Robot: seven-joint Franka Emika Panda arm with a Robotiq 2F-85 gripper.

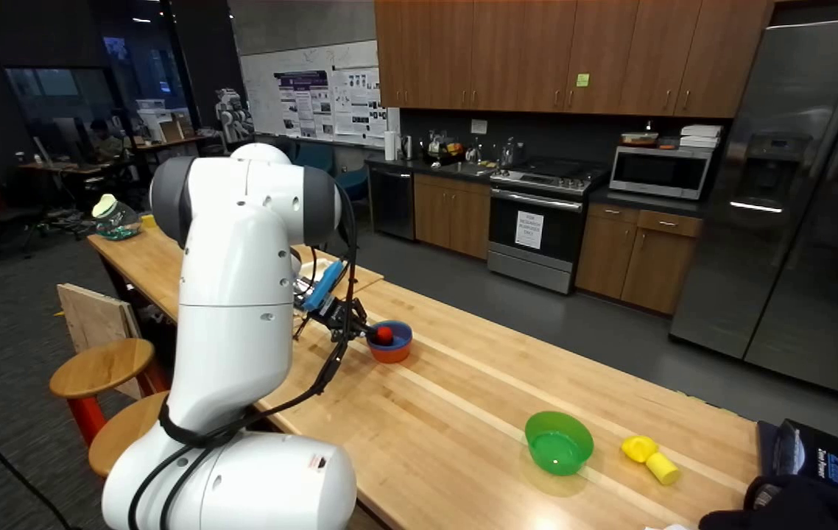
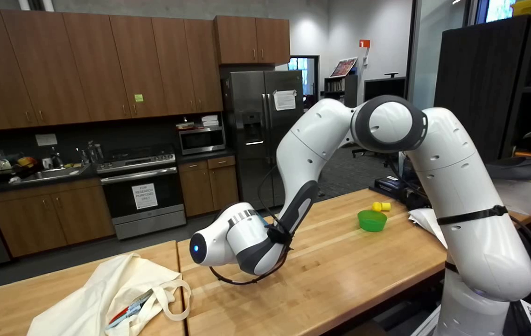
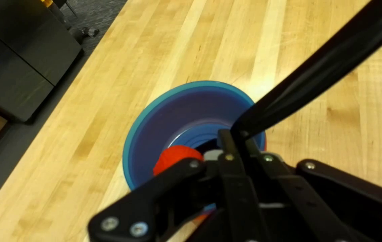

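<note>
My gripper [image 3: 237, 137] is shut on a long black utensil handle [image 3: 318, 70], which slants from the jaws to the upper right of the wrist view. A short dark piece [image 3: 207, 146] shows left of the jaws, inside a blue bowl [image 3: 191, 104] with a teal rim. In that bowl is a red ball [image 3: 176, 157], just left of the fingers and partly covered by them. Whether the utensil touches the ball I cannot tell. An orange bowl [image 1: 389, 355] shows below the blue one in an exterior view. The arm hides gripper and bowls elsewhere.
Farther along the wooden table [image 1: 463, 397] stands a green bowl [image 1: 555, 423], with a yellow lump [image 1: 640, 448] and yellow cylinder [image 1: 662, 468] beside it. A black box [image 1: 828, 460] lies at that end. A cream tote bag [image 2: 97, 294] covers part of the adjoining table.
</note>
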